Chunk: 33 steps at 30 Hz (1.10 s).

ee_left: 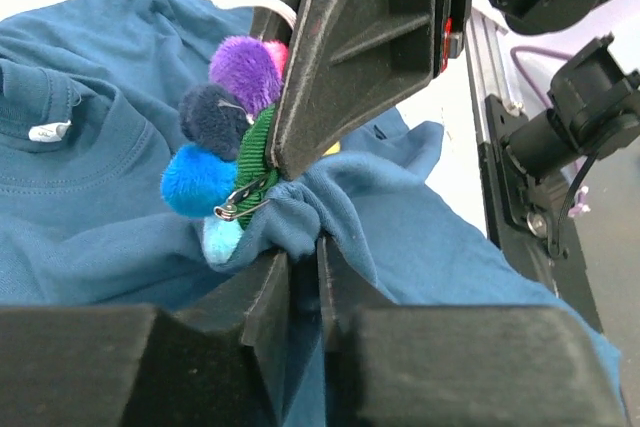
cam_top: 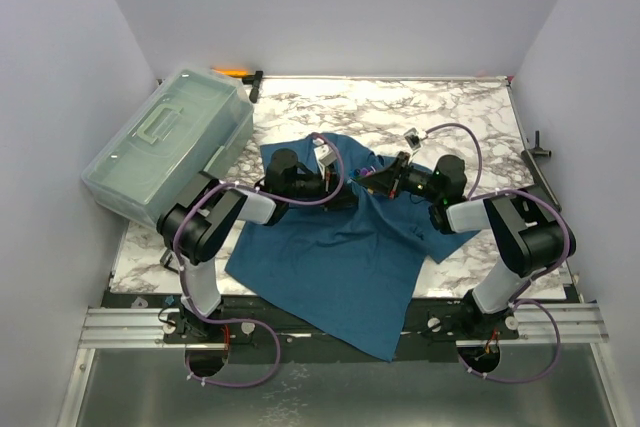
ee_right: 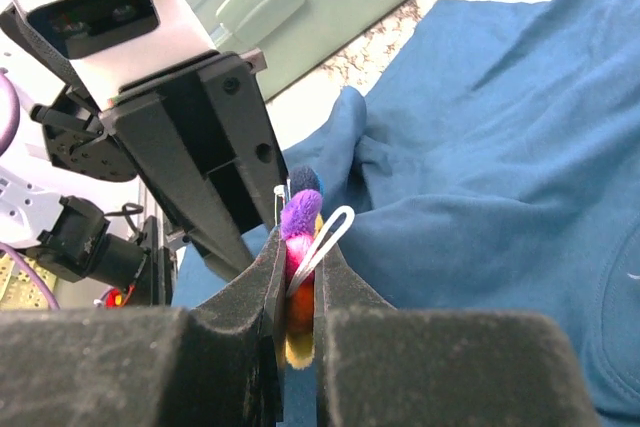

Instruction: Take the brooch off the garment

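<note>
The right tool (ee_right: 298, 267) is closed on the brooch (ee_right: 298, 222), which is held edge-on in its grip. The left tool (ee_left: 305, 277) is clamped on a fold of shirt (ee_left: 100, 177) directly beneath it. The pin (ee_left: 243, 203) appears caught in that fold — if the tools are drawn apart with it fastened, the cloth could be torn or the soft pom-poms dragged from the grip. The brooch's long axis is judged to run along the right tool — pin loop pointing outward, away from the wrist.
</note>
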Available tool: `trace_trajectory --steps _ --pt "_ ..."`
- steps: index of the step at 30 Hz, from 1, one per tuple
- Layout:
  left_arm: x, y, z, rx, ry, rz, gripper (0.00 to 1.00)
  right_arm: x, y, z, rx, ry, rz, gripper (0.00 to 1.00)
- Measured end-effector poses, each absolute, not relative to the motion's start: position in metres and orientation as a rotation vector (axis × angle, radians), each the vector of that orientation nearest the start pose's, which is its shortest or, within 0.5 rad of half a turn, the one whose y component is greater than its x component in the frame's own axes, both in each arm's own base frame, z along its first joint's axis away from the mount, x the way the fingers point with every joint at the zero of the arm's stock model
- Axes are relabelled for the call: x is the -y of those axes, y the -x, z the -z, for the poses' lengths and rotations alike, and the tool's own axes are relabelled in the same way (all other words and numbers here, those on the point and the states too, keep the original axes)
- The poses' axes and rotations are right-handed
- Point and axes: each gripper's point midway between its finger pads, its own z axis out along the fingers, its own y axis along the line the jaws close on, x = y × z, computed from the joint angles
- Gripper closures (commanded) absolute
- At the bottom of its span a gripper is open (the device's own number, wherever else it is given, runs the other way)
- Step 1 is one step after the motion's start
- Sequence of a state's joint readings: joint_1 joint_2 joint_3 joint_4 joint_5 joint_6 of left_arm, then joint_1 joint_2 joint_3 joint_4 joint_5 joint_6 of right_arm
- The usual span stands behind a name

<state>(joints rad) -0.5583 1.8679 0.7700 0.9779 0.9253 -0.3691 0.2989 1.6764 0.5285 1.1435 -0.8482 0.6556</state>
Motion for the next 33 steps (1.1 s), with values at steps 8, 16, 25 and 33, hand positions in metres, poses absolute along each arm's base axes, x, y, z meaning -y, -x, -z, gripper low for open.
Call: trace_trajectory --steps 8,16,25,33 --pt "0.335 -0.285 -0.129 -1.646 -0.918 1.410 0.42 -0.256 -0.306 -0.159 -1.634 0.482 -1.420 0.99" --pt "0.281 -0.319 -0.150 -1.698 -0.840 1.287 0.38 -0.261 -0.289 -0.177 -1.575 0.541 -1.523 0.99" --pt "0.260 -0.341 -0.151 -1.836 -0.920 1.018 0.29 -0.263 -0.272 -0.182 -1.597 0.539 -1.659 0.99" --pt "0.238 -0.351 -0.153 -1.949 -0.920 0.863 0.01 -0.264 -0.264 -0.178 -1.662 0.508 -1.747 0.99"
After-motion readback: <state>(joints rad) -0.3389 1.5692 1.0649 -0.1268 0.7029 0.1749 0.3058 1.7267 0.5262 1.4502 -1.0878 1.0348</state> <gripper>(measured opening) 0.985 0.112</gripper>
